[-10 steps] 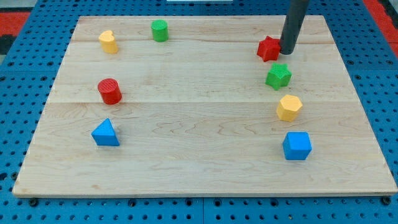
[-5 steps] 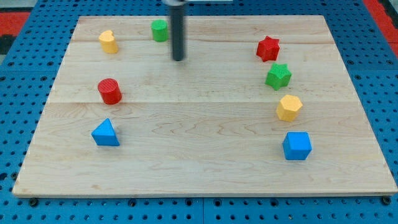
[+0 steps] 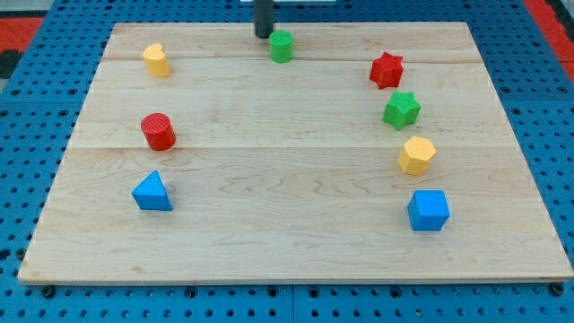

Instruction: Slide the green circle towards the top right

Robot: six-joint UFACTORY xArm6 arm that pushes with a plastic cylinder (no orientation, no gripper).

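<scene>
The green circle [image 3: 282, 46] is a small green cylinder near the top edge of the wooden board [image 3: 296, 242], a little left of the middle. My tip [image 3: 264, 35] is at the view's top, just up and left of the green circle, close to it or touching it. Only the rod's short lower part shows.
A yellow block [image 3: 156, 60] sits at the top left. A red cylinder [image 3: 158, 131] and a blue triangle [image 3: 152, 192] are at the left. On the right are a red star [image 3: 387, 69], a green star [image 3: 401, 109], a yellow hexagon [image 3: 416, 155] and a blue cube [image 3: 428, 210].
My tip swept from beside the red star leftward across the board, then up to the top edge. The green circle has slid to the right by about a block's width and a half.
</scene>
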